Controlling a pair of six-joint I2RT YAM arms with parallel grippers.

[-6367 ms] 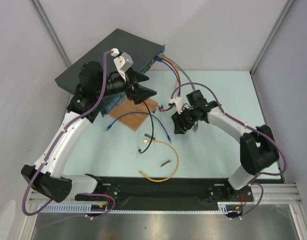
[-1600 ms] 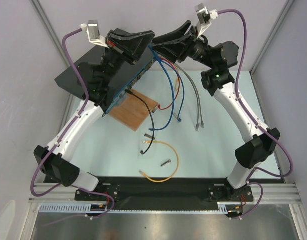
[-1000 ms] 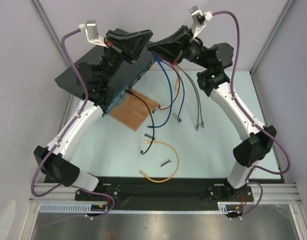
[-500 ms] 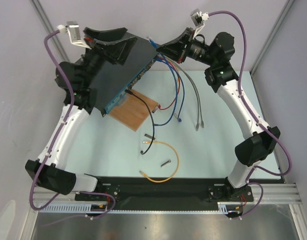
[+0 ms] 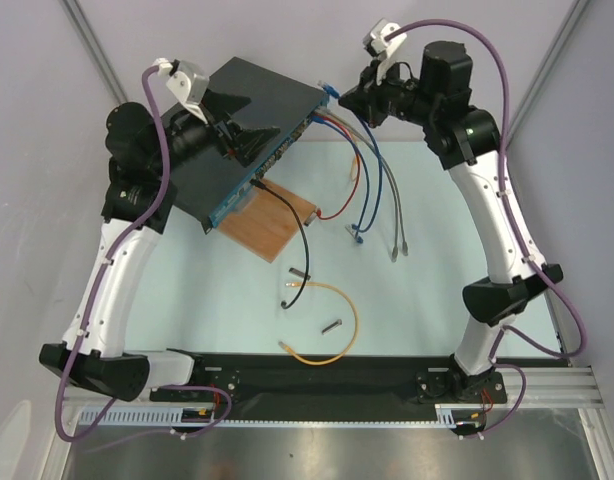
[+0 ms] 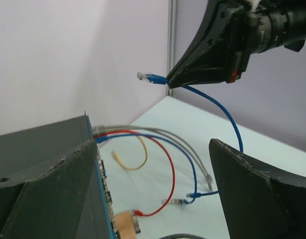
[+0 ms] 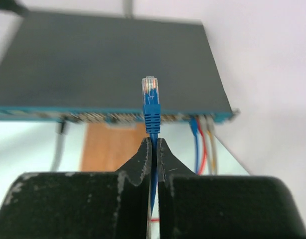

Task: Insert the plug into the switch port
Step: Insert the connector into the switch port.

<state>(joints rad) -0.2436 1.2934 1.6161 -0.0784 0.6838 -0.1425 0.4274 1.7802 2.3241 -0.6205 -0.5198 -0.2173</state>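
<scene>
The switch [image 5: 249,118] is a flat dark box lying slantwise at the back left, and its blue port face [image 5: 272,165] looks toward the table's middle. My right gripper [image 5: 347,98] is shut on a blue cable just behind its plug [image 7: 151,97]. The clear-tipped plug [image 6: 149,78] sticks out of the fingertips in mid-air. In the right wrist view it points at the port row [image 7: 108,117], a short way off it. My left gripper [image 5: 245,128] hangs open above the switch [image 6: 43,144], and its fingers [image 6: 257,194] hold nothing.
Blue, red and grey cables [image 5: 362,170] run from the switch's right-hand ports down to the table. A brown wooden board [image 5: 279,222] lies in front of the switch, with a black cable [image 5: 305,255] across it. An orange cable [image 5: 337,325] loops nearer the arm bases. Walls stand close behind.
My left gripper has opened, let go and drawn back left over the switch. My right gripper has shut on the blue cable and now carries the plug alone, off the switch's right corner.
</scene>
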